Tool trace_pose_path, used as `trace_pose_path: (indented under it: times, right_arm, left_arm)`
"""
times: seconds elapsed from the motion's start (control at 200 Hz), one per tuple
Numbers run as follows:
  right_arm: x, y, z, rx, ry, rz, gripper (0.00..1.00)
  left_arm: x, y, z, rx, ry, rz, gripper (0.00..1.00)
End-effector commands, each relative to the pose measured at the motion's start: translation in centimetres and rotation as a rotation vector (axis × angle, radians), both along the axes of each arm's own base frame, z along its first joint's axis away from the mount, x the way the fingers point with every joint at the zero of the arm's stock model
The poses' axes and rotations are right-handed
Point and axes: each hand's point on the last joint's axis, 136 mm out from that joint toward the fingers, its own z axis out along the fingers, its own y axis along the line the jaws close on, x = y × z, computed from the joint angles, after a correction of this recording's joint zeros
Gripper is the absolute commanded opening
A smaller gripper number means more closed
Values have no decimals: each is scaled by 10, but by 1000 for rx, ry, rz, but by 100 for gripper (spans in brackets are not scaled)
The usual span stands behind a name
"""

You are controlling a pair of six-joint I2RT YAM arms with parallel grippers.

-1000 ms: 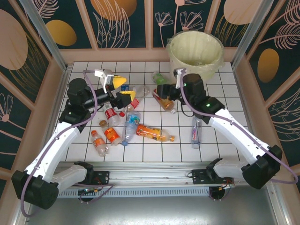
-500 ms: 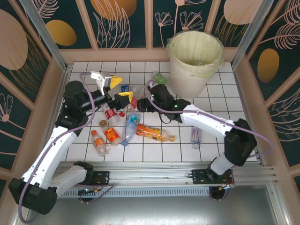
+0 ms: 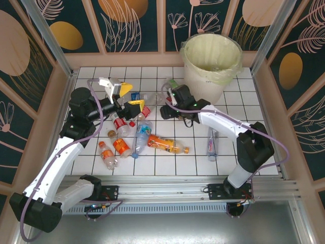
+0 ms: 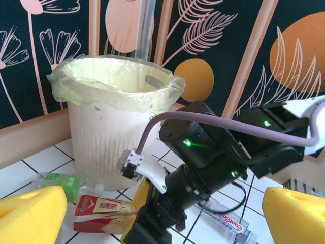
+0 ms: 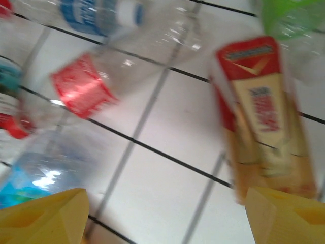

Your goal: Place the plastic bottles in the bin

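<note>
Clear, colour-labelled plastic bottles (image 3: 165,144) are lying scattered on the white tiled desk (image 3: 167,165). Left pincer (image 3: 134,96) is gaping wide, empty; right pincer (image 5: 165,222) is hovering open, seemingly over a red-labelled bottle (image 5: 259,112). Round white bag-lined bin (image 3: 202,86) is standing beyond.

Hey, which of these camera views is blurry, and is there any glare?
Right wrist view: smeared by motion blur, the red-and-cream bottle and tile lines streaked. Left wrist view: the bin sharp, yellow fingertips soft. Top external view: crisp, evenly lit, no strong glare.
</note>
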Motion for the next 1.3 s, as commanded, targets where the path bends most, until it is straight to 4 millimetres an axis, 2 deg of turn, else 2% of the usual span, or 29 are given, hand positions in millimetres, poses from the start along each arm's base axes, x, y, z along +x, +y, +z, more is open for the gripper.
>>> trace_pose_path:
  times: [0.0, 0.115, 0.225, 0.24, 0.31, 0.656, 0.966, 1.291]
  right_arm:
    - [-4, -29, -27, -131, 54, 65, 82]
    - [9, -42, -34, -139, 63, 54, 83]
    - [13, -39, -43, -162, 76, 81, 83]
    - [20, -47, -44, -163, 78, 59, 83]
    - [27, -51, -51, -181, 86, 50, 83]
    - [56, -55, -75, -239, 90, 35, 82]
    - [68, -40, -88, -219, 128, 91, 76]
    - [70, -43, -105, -259, 154, 97, 70]
  left_arm:
    - [-3, -3, 7, -9, -18, -27, 98]
    - [-3, -4, 5, -12, -12, -31, 99]
    - [-2, -6, 2, -12, 2, -42, 99]
    - [-2, -6, 1, -11, 3, -42, 98]
    - [-1, -7, 1, -12, 8, -46, 99]
    - [0, -10, -3, -22, 29, -67, 98]
    - [2, -11, -7, -21, 39, -70, 99]
    - [9, -14, -15, -14, 66, -73, 99]
